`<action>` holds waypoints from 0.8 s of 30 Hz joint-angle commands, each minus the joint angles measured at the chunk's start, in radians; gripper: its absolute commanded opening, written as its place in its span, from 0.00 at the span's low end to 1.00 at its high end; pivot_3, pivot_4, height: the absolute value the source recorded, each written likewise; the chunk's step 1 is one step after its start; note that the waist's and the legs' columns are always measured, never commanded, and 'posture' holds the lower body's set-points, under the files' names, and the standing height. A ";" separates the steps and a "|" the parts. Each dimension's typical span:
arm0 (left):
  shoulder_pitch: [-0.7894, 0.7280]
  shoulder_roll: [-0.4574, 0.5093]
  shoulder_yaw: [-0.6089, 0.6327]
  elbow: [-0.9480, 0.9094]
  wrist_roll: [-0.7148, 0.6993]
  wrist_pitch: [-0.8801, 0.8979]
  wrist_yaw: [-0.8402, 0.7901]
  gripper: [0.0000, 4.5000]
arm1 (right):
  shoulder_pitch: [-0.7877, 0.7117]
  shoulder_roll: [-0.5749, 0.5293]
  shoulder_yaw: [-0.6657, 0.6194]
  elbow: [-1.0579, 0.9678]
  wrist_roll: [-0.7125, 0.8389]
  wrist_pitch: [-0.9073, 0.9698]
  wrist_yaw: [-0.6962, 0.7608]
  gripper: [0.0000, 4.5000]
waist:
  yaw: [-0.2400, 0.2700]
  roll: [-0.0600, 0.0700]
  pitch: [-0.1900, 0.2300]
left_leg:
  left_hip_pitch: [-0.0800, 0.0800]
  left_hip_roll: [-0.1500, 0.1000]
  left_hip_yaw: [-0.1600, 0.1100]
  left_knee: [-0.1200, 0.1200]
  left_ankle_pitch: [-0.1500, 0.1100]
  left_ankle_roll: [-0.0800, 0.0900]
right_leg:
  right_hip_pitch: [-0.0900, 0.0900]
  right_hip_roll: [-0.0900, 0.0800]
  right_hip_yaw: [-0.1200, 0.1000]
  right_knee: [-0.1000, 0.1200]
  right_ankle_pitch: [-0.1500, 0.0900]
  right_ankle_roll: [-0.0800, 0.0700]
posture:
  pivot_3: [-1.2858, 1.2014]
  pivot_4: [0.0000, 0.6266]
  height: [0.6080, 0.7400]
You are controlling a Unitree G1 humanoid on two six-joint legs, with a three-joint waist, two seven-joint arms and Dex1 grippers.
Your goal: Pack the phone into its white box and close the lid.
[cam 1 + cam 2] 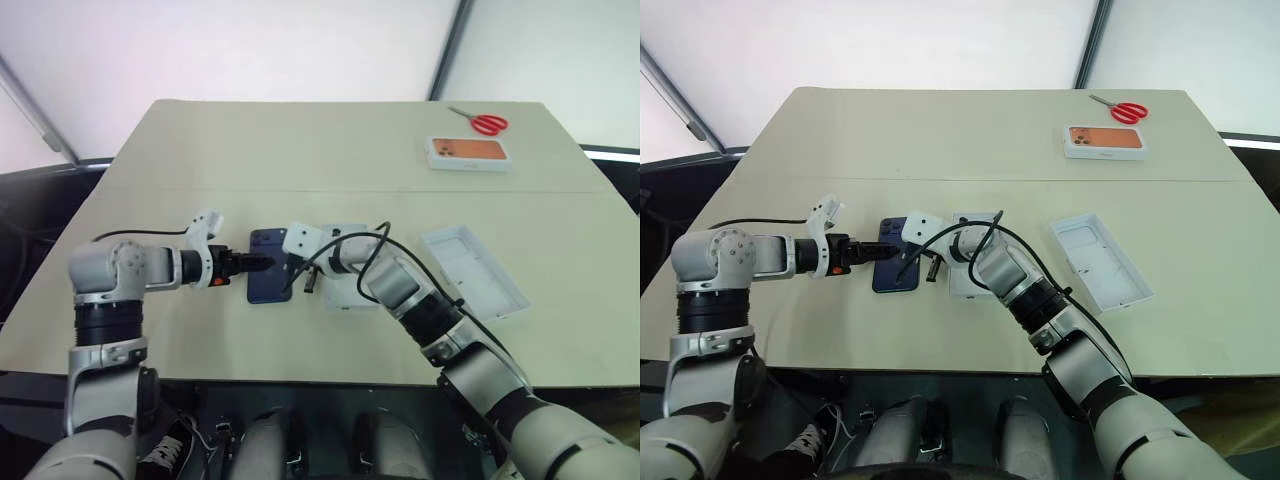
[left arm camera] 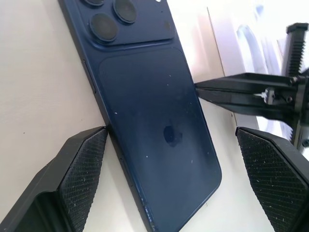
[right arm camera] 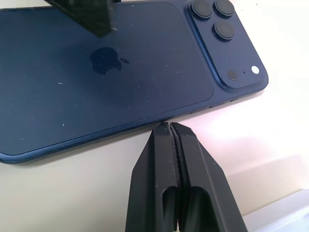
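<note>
The dark navy phone (image 1: 266,268) lies back up on the table, camera cluster at its far end. My left gripper (image 2: 171,133) is open and straddles it; one finger (image 2: 89,162) touches a long edge and the other stands apart. My right gripper (image 3: 169,126) is shut with nothing in it, its tips against the phone's opposite long edge. The white box (image 1: 345,292) sits just right of the phone, largely hidden under my right wrist. The lid (image 1: 476,271) lies open side up farther right.
A white box with an orange phone picture (image 1: 468,152) and red scissors (image 1: 487,123) lie at the far right of the table. The table's front edge (image 1: 300,378) runs close below both arms.
</note>
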 commanded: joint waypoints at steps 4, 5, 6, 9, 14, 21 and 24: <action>-0.010 -0.054 0.062 0.073 -0.018 0.059 0.095 1.00 | -0.019 0.041 0.015 -0.008 0.010 -0.037 0.006 0.01 | -0.003 0.000 0.000 | 0.000 0.000 0.000 -0.001 0.000 0.000 | -0.001 0.000 0.000 0.001 0.000 0.000 | 0.52 0.24 0.98; -0.015 -0.049 0.067 0.076 -0.021 0.059 0.104 1.00 | -0.018 0.039 0.015 -0.009 0.009 -0.040 0.006 0.01 | -0.004 0.000 0.000 | 0.000 0.000 0.000 -0.001 0.000 -0.001 | -0.001 0.000 0.000 0.001 0.000 0.000 | 0.52 0.24 0.98; -0.023 -0.047 0.078 0.089 -0.040 0.059 0.113 1.00 | -0.017 0.039 0.015 -0.008 0.009 -0.041 0.007 0.01 | -0.004 0.000 0.000 | 0.000 0.000 0.000 -0.001 0.000 -0.001 | -0.001 0.000 0.000 0.001 0.000 0.000 | 0.52 0.24 0.98; -0.039 -0.011 0.059 0.104 -0.109 0.059 0.131 1.00 | -0.018 0.038 0.015 0.000 0.006 -0.047 0.007 0.01 | -0.005 0.000 0.000 | 0.000 0.000 0.000 -0.001 0.000 -0.001 | -0.001 0.000 0.000 0.001 0.000 0.000 | 0.52 0.24 0.98; -0.029 0.089 -0.045 0.103 -0.203 0.059 0.154 1.00 | -0.029 0.058 0.006 0.018 0.009 -0.053 0.001 0.01 | -0.015 -0.001 0.000 | -0.001 0.000 0.000 -0.002 0.000 -0.001 | -0.003 0.000 0.000 0.002 0.000 0.000 | 0.52 0.24 0.98; -0.063 0.072 -0.077 0.084 -0.229 0.059 0.223 1.00 | -0.022 0.066 0.007 0.019 0.003 -0.060 -0.003 0.01 | -0.029 -0.001 0.000 | -0.001 -0.001 0.001 -0.008 0.003 -0.005 | -0.001 0.000 0.000 0.001 -0.001 -0.001 | 0.52 0.24 0.98; -0.094 0.000 -0.025 0.105 -0.216 0.059 0.306 1.00 | -0.019 0.064 0.003 0.017 0.004 -0.054 -0.003 0.01 | -0.025 -0.001 0.000 | 0.000 -0.001 0.000 -0.009 0.004 -0.006 | -0.001 0.000 0.000 0.000 -0.001 -0.001 | 0.52 0.24 0.98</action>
